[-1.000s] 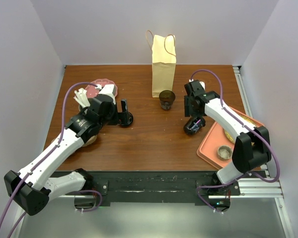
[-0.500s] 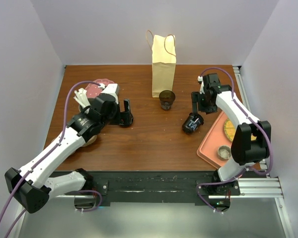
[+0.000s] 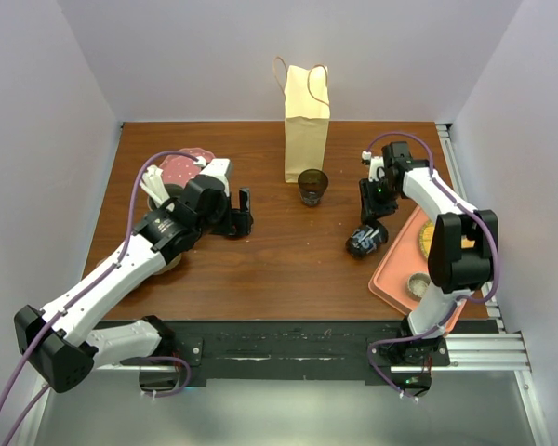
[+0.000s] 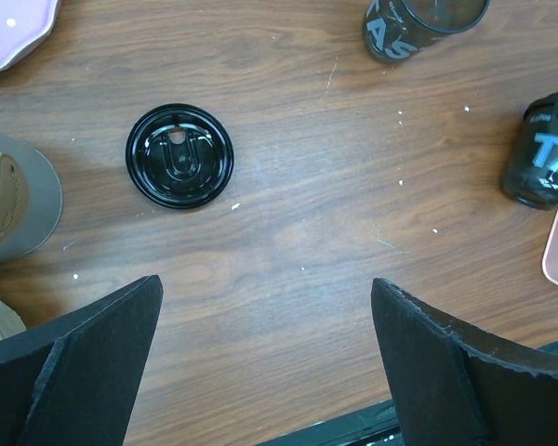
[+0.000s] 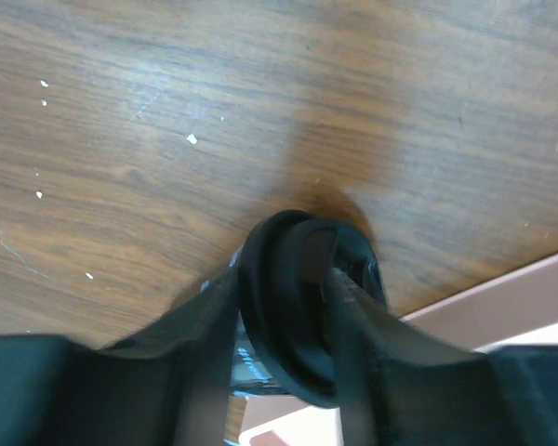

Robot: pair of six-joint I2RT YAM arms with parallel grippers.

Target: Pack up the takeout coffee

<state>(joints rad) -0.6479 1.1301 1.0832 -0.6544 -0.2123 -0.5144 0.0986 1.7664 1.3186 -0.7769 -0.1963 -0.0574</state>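
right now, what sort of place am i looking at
Probably a robot test cell staged as a takeout packing station: white panel walls enclose a brown wooden tabletop holding a tan paper bag, a small dark brown disposable cup without a lid and a separate black lid.

A dark wooden bench [image 3: 260,269] boxed in on three sides by pale walls.
The back wall [image 3: 195,56], left wall [image 3: 37,139] and right wall [image 3: 521,111] are plain, matt and faintly lilac, meeting the bench at its far and side edges. The brown grain is scuffed, with fine scratches and white specks up close. A metal rail [image 3: 460,186] runs along the right edge, a black strip [image 3: 288,339] along the near edge, and grey floor [image 3: 288,413] shows below. The light is even and soft.
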